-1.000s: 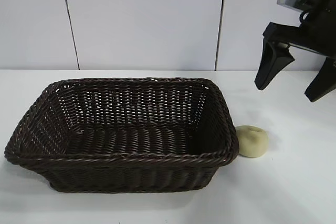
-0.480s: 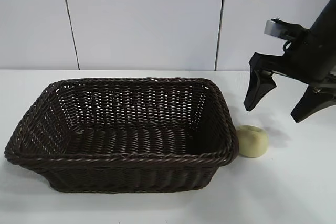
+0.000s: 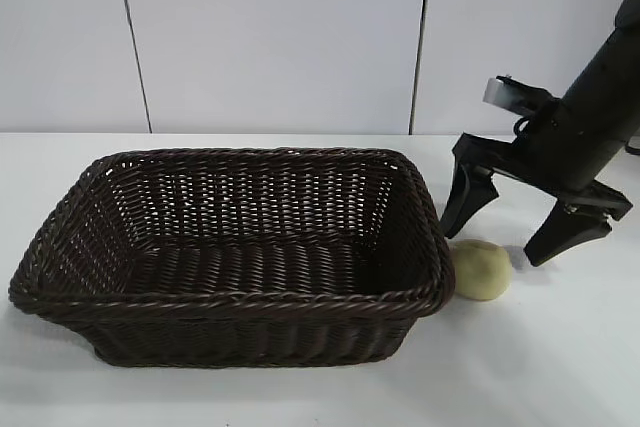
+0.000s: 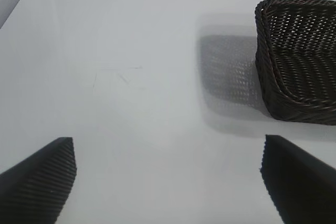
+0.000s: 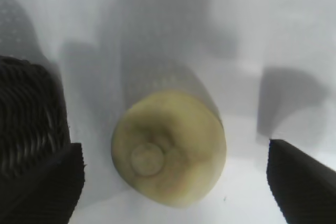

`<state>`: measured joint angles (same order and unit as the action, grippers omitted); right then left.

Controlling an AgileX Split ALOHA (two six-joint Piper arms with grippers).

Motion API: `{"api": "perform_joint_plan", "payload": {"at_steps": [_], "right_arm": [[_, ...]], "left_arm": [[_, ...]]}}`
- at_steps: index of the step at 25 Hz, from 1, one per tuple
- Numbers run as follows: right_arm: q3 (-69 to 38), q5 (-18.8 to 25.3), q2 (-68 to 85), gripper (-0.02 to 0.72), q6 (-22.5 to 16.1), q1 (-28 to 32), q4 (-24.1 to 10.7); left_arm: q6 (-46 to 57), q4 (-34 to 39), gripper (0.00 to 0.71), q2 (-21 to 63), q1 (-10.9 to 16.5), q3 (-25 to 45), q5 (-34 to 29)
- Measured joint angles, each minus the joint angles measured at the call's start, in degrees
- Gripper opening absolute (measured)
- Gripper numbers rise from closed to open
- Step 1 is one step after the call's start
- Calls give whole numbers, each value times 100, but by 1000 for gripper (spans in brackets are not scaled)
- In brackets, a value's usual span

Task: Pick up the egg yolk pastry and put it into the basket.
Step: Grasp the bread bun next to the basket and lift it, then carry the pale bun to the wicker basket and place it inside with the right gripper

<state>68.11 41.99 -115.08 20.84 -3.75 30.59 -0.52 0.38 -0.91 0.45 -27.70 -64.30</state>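
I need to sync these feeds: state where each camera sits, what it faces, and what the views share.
Exterior: robot's side of the table, angled slightly down, facing basket, egg yolk pastry, right end effector.
Left wrist: above bare table, left end effector fingers open, basket corner.
Right wrist: looking down between open fingers at the pastry.
Shared: basket in all; pastry in exterior and right wrist.

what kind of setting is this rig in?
Probably a lab or test bench, not a kitchen: a bare white table, plain panelled wall, and only a wicker basket and one egg yolk pastry under the right hand.
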Motion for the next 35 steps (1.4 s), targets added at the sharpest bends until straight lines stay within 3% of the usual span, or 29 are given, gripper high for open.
{"api": "perform_joint_plan", "payload": {"at_steps": [4, 8, 14, 20, 27, 32, 35], "right_arm": [[0, 5, -1, 159, 0, 0, 31], [12, 72, -1, 54, 0, 0, 38], [12, 266, 439, 32, 0, 0, -16], [405, 1083, 1554, 32, -23, 0, -51], [975, 1656, 2080, 32, -261, 0, -62], [982, 1629, 2030, 32, -286, -127, -36], [982, 1348, 1927, 32, -314, -527, 48]], "left_arm": [[1, 0, 694, 0, 0, 0, 0], [1, 0, 694, 0, 0, 0, 0], [1, 0, 694, 0, 0, 0, 0], [1, 0, 694, 0, 0, 0, 0], [1, 0, 694, 0, 0, 0, 0], [1, 0, 694, 0, 0, 0, 0], [1, 0, 694, 0, 0, 0, 0]]}}
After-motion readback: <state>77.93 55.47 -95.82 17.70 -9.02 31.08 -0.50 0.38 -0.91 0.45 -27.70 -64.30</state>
